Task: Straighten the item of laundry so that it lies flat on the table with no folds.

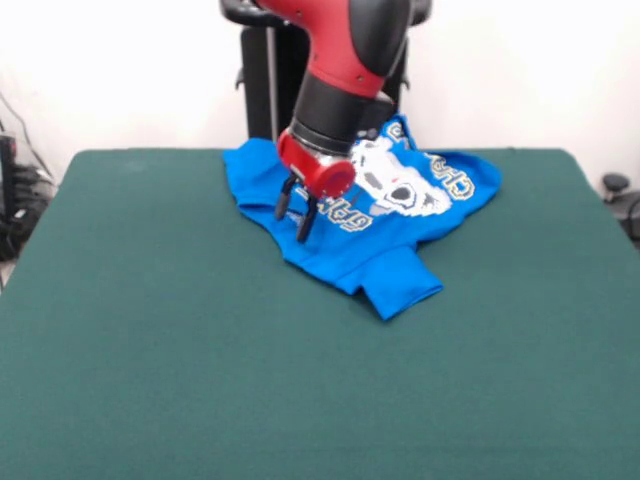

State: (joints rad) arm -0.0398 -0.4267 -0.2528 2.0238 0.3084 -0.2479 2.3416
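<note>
The bright blue T-shirt (350,225) lies crumpled on the far middle of the dark green table (200,350), print side up, with white lettering and a white controller print showing. One sleeve sticks out toward the front at the lower right; folds run across the body. My gripper (294,211) hangs from the red and black arm over the shirt's left part, fingers (304,222) pointing down with a small gap between them. They hold nothing. The arm hides part of the shirt's far edge.
The robot's black pedestal (265,70) stands behind the table's far edge. Cables and dark equipment (15,190) sit off the table at the left. A dark object (615,185) sits off the table at the right.
</note>
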